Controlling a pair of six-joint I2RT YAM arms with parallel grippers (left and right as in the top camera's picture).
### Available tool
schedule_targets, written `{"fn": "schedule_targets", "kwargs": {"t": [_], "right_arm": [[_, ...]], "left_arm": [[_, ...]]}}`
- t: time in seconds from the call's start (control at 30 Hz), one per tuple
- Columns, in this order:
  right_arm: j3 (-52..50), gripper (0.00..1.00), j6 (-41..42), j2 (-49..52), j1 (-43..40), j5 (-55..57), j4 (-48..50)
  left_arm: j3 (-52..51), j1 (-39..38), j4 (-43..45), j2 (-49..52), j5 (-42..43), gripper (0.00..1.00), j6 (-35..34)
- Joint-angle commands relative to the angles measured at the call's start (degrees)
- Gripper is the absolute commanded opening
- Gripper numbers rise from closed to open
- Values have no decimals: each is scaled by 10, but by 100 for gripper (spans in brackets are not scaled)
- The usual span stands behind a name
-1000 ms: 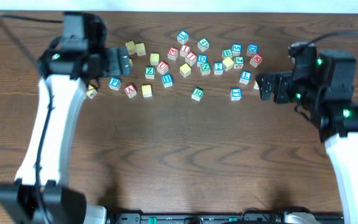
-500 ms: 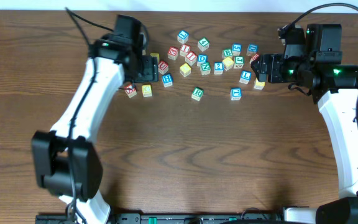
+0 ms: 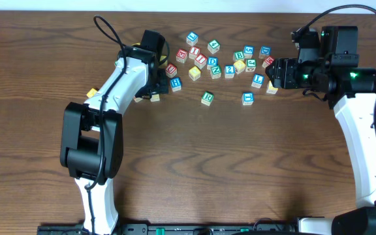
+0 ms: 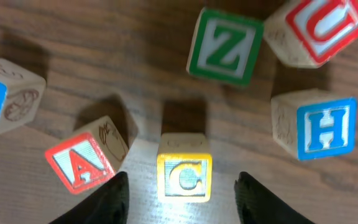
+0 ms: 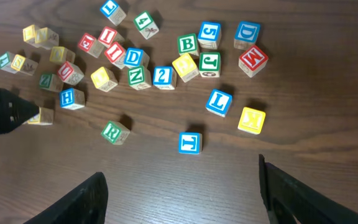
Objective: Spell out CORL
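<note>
A yellow C block [image 4: 184, 176] stands on the table between the open fingers of my left gripper [image 4: 182, 190]; the fingers flank it without touching. In the overhead view the left gripper [image 3: 150, 85] covers most of that block at the left end of the block cluster. A green R block [image 3: 206, 98] stands alone in front of the cluster and also shows in the right wrist view [image 5: 112, 132]. A blue L block [image 3: 258, 80] [image 5: 218, 102] lies near my right gripper [image 3: 274, 73], which is open and empty above the table [image 5: 179, 180]. I cannot make out an O block.
Around the C block are a red A [image 4: 82, 163], a green Z [image 4: 224, 48], a blue H [image 4: 321, 126] and a red U [image 4: 325, 25]. A blue T [image 5: 189, 142] and a yellow K [image 5: 252, 119] lie near the L. Several more blocks crowd the far middle.
My left arm has swung right from the table's left side into the block cluster and come down over the C block. My right gripper moved toward the far side earlier and now holds still.
</note>
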Motion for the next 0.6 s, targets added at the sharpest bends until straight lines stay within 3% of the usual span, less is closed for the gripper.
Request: {"fn": "schedule_targets", "kwargs": {"t": [0.0, 0.47, 0.57], "right_arm": [[4, 73, -3, 1, 0, -5, -4], [-3, 73, -3, 3, 0, -5, -5], [-3, 73, -3, 3, 0, -5, -5]], "left_arm": [[9, -3, 6, 11, -21, 53, 2], [0, -4, 30, 40, -21, 50, -4], [-1, -4, 26, 49, -21, 45, -10]]}}
